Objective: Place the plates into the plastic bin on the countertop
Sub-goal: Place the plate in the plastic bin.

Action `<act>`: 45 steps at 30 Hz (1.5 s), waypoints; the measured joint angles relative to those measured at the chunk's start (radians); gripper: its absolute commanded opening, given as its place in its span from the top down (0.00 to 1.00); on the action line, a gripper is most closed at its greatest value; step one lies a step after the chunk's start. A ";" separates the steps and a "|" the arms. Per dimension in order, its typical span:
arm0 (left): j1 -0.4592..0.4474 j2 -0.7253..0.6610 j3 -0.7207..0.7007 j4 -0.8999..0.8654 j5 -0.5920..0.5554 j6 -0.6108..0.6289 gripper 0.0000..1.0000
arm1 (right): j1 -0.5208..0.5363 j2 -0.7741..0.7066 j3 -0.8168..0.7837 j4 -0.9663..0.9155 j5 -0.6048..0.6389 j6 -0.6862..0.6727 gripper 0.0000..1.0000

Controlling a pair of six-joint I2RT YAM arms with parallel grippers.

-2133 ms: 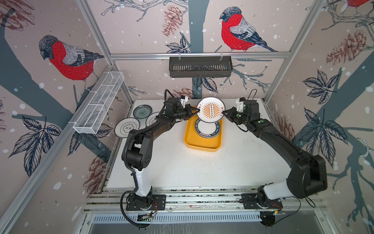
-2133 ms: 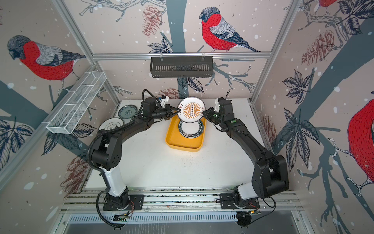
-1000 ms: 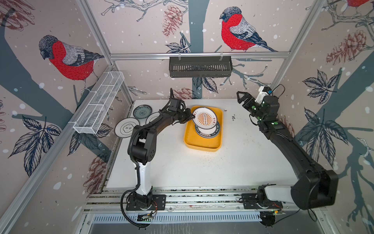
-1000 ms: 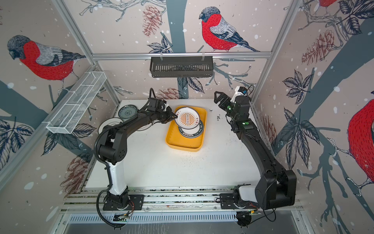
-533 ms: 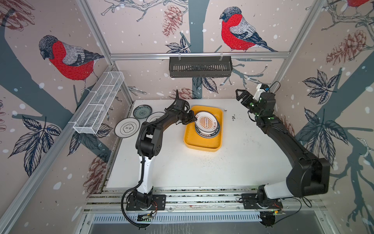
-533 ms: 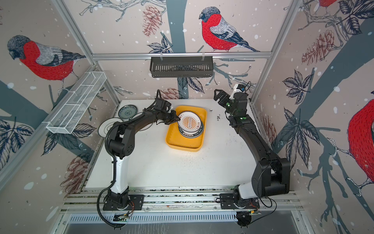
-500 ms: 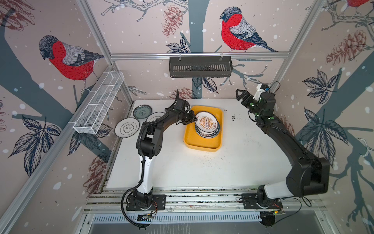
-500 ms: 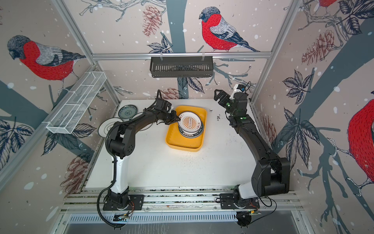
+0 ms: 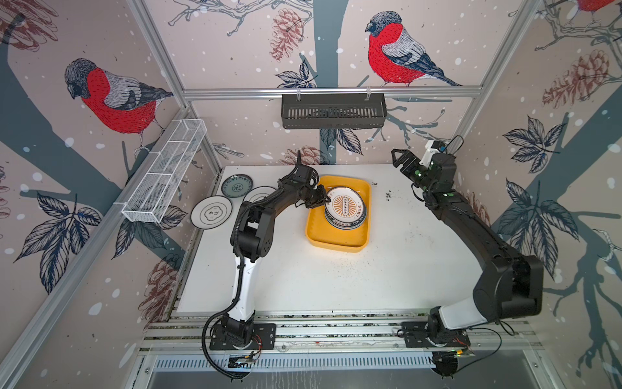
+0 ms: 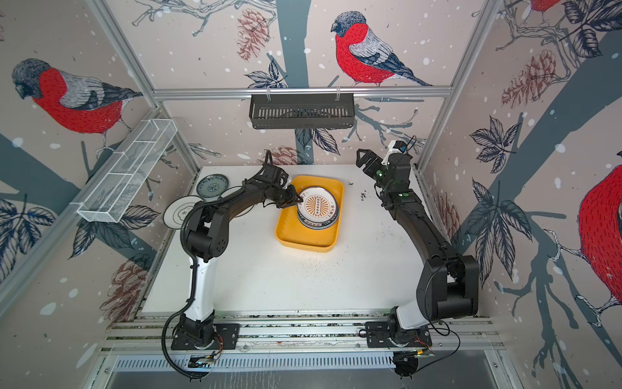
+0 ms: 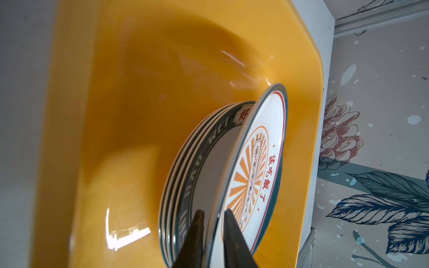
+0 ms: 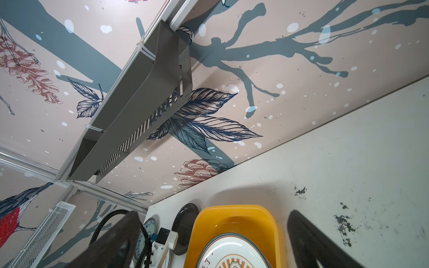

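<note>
Top views: stacked plates point(image 9: 346, 226) under the sunburst plate point(image 9: 345, 206) show rim slivers only; count not resolvable. The left arm point(image 9: 269, 205) covers part of a white plate point(image 9: 257, 193), pattern unreadable.
Left wrist view: left gripper point(image 11: 213, 212) fingers cropped by the frame edge; contact with the rim unclear.
Right wrist view: right gripper point(image 12: 213, 212) fingers blurred and cropped; black plate point(image 12: 185, 220) partly behind the plastic bin point(image 12: 232, 213).
</note>
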 measured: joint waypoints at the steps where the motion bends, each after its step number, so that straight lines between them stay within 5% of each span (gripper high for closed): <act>1: -0.001 0.000 0.000 -0.008 -0.001 0.006 0.78 | 0.000 0.000 -0.002 0.000 0.000 0.000 0.00; 13: -0.023 -0.009 0.039 -0.100 -0.017 0.050 0.48 | 0.000 0.000 -0.024 0.001 0.000 0.023 0.00; 31: -0.060 0.058 0.208 -0.292 -0.114 0.130 0.29 | 0.002 -0.015 -0.067 0.011 -0.003 0.035 0.00; 45: -0.057 -0.031 0.245 -0.346 -0.251 0.166 0.26 | 0.014 0.012 -0.037 0.016 -0.003 0.049 0.00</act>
